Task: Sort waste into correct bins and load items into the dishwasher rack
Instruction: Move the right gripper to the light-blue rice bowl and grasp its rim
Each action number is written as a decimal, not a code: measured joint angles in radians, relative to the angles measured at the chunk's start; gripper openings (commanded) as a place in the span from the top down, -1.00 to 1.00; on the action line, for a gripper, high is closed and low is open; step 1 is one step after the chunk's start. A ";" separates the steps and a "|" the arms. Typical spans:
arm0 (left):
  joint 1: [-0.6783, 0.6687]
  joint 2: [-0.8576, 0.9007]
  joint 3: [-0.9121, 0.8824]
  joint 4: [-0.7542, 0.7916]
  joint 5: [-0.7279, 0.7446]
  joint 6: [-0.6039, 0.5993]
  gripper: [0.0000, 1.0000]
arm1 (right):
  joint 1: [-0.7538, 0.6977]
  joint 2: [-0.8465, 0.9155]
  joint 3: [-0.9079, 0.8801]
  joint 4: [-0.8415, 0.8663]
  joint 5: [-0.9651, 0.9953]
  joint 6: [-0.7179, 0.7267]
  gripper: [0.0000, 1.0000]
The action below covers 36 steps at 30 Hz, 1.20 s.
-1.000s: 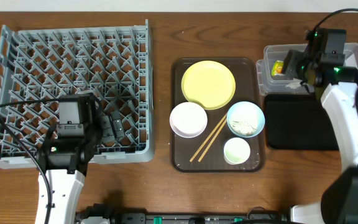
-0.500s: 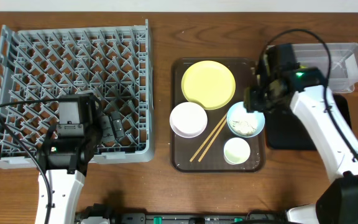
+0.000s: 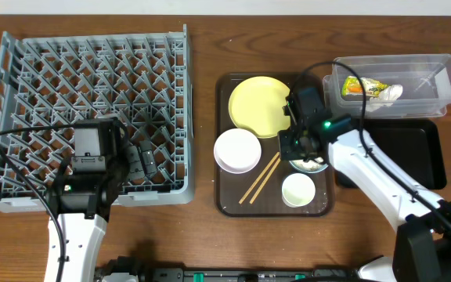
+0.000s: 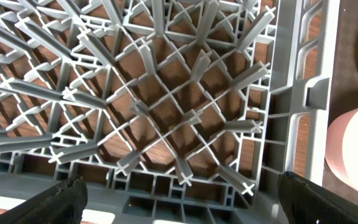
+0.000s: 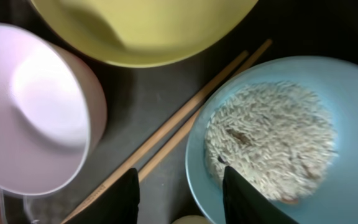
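My right gripper (image 5: 182,199) hangs low over the brown serving tray, open, its jaws straddling the left rim of the light blue bowl (image 5: 347,93). One finger is over the white rice scraps (image 5: 272,137), the other beside the two chopsticks (image 5: 185,121). The yellow plate (image 3: 262,106), white bowl (image 3: 237,150) and small white cup (image 3: 298,189) sit around it. In the clear tub (image 3: 437,78) lie the green-and-orange wrapper (image 3: 357,87) and white tissue (image 3: 388,92). My left gripper (image 4: 191,205) is wide open above the front wall of the grey dishwasher rack (image 3: 92,78), holding nothing.
The black tray (image 3: 398,157) lies right of the brown serving tray (image 3: 229,205), just below the clear tub. My right arm (image 3: 366,168) crosses the black tray's left edge. The rack holds no dishes.
My right arm has swung left from the clear tub to the light blue bowl, jaws narrowing. The wrapper and tissue stay in the tub. The left arm is still.
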 measured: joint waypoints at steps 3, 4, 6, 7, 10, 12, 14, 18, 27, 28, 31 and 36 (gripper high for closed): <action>0.000 0.000 0.000 0.000 0.000 0.000 -0.98 | 0.001 0.001 -0.060 0.077 0.018 0.047 0.25; 0.000 0.000 0.000 0.000 0.000 0.000 -0.98 | 0.001 0.002 -0.074 0.098 0.023 0.057 0.25; 0.000 0.000 0.000 0.000 0.000 0.000 -0.98 | 0.001 0.005 -0.110 0.145 0.030 0.082 0.27; 0.000 0.000 0.000 0.000 0.000 0.000 -0.98 | 0.001 0.005 -0.124 0.163 0.032 0.090 0.28; 0.000 0.000 0.000 0.000 0.000 0.000 -0.98 | 0.002 0.005 -0.162 0.217 0.034 0.111 0.38; 0.000 0.000 0.000 0.000 0.000 0.000 -0.98 | 0.006 0.005 -0.175 0.234 0.036 0.121 0.48; 0.000 0.000 0.000 0.000 0.000 0.000 -0.98 | 0.015 0.005 -0.180 0.241 0.037 0.127 0.63; 0.000 0.000 0.000 0.000 0.000 0.000 -0.98 | 0.028 0.005 -0.180 0.261 0.039 0.137 0.91; 0.000 0.000 0.000 0.000 0.000 0.000 -0.98 | 0.028 0.005 -0.180 0.279 0.067 0.136 0.98; 0.000 0.000 0.000 0.000 0.000 0.000 -0.98 | 0.027 0.005 -0.180 0.280 0.069 0.135 0.98; 0.000 0.000 0.000 0.000 0.000 0.000 -0.98 | 0.027 0.005 -0.176 0.275 0.075 0.134 0.98; 0.000 0.000 0.000 0.000 0.000 0.000 -0.98 | 0.027 0.005 -0.122 0.185 0.083 0.111 0.98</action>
